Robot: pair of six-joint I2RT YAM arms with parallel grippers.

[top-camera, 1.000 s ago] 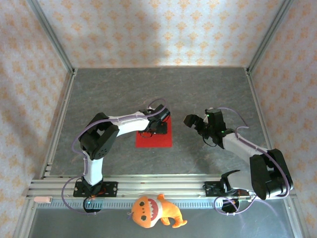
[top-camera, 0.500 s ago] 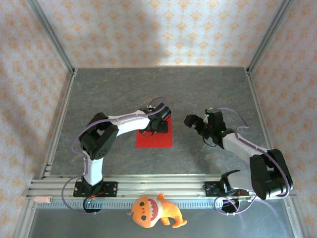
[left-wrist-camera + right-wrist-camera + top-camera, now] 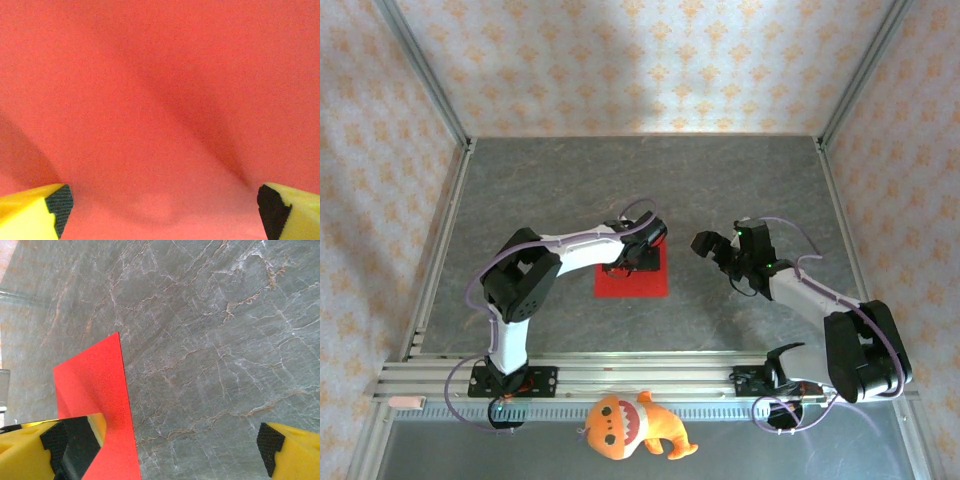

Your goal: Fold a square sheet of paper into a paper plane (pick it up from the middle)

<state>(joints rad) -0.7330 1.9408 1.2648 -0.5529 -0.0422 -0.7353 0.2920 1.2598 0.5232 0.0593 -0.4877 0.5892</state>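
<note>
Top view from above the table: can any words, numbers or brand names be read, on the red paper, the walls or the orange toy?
No readable text anywhere.
The square sheet of paper is plain red, unmarked.
The wallpaper bears only a repeated orange ornament, no letters.
The plush toy shows a face with white teeth, no label to read.

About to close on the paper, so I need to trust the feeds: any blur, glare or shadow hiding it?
Left wrist: the square sheet of paper is close-up and textureless, with a dark diagonal shadow crossing it. Right wrist: the table veining and the sheet's edge are sharp, with no glare. Top external: even light, no glare on the sheet.
</note>
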